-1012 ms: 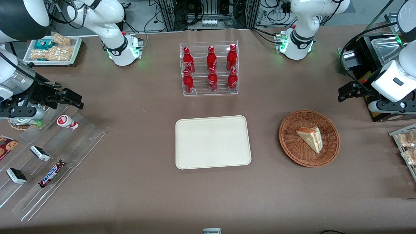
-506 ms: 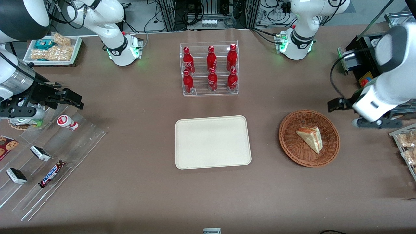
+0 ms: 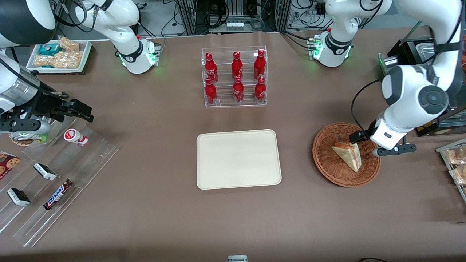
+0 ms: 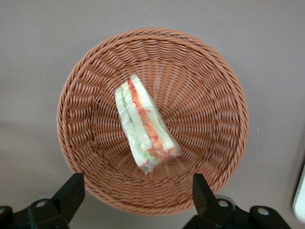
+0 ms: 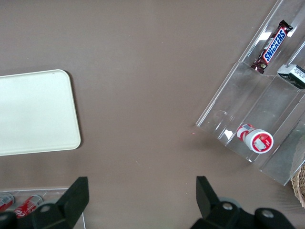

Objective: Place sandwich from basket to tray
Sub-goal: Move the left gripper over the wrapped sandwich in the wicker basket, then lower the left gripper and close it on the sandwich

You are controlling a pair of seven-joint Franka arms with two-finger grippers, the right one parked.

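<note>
The sandwich point(image 3: 347, 155), a plastic-wrapped triangular wedge, lies in the round wicker basket point(image 3: 329, 171), which stands beside the cream tray point(image 3: 238, 159) toward the working arm's end. My left gripper point(image 3: 378, 145) hovers over the basket's rim, on the side away from the tray. In the left wrist view the sandwich point(image 4: 143, 124) shows its orange and green filling edge in the middle of the basket point(image 4: 209, 109). The gripper point(image 4: 136, 198) is open, its two black fingers wide apart above the basket's rim with nothing between them. The tray point(image 5: 33, 112) holds nothing.
A clear rack of red cola bottles point(image 3: 235, 78) stands farther from the camera than the tray. Acrylic racks with snack bars point(image 3: 54, 174) lie at the parked arm's end. Snack packets point(image 3: 455, 163) and a black box point(image 3: 407, 58) sit at the working arm's end.
My left arm has swung in from the working arm's table end and come down over the basket's rim. The sandwich, basket and tray have not moved.
</note>
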